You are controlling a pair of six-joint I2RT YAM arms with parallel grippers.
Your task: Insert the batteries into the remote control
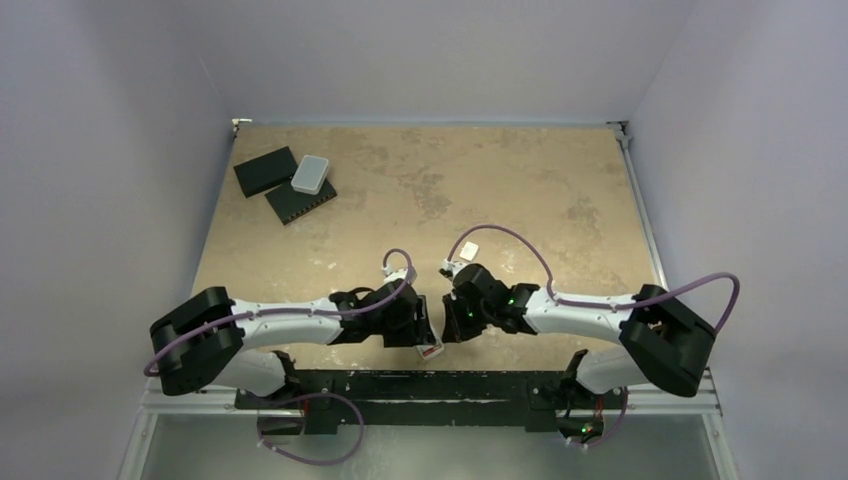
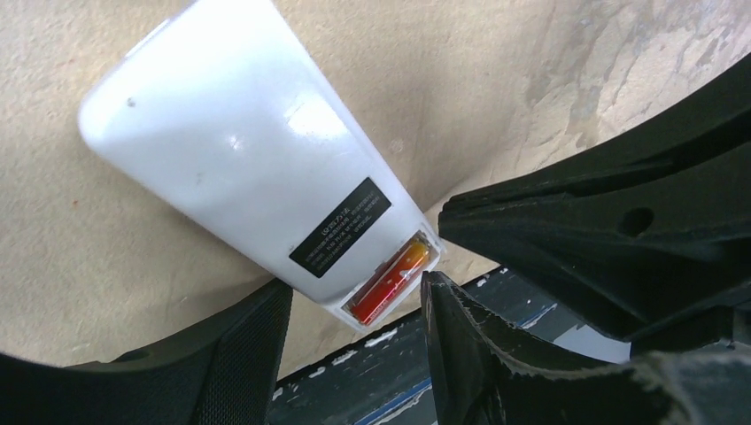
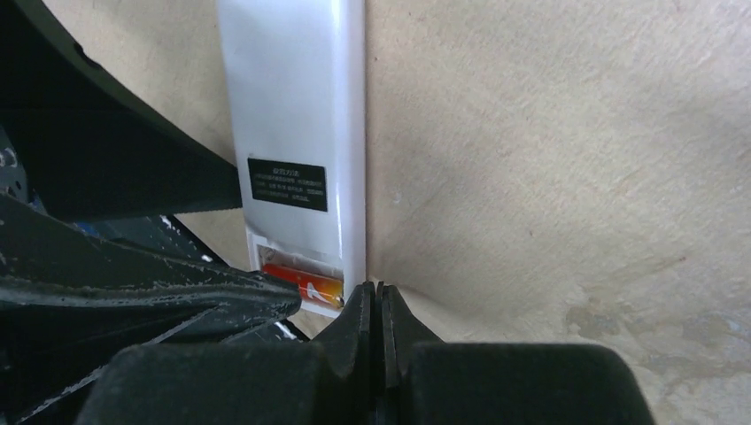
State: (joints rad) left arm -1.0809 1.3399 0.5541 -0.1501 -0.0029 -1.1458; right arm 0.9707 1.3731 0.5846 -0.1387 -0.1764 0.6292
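Labelled back of the one remote control [image 2: 257, 168], long axis slanting from upper left to lower centre, open compartment end lowest, clamped between the fingers of the left gripper [image 2: 354, 297]. Inside, one reddish-orange battery [image 2: 390, 282]; rest of the bay hard to make out. Pressed shut at the remote's lower corner, the right gripper [image 3: 378, 297]. From above, mostly hidden, lower centre. Upper left: two black slabs [image 1: 263, 170], one grey box [image 1: 311, 174].
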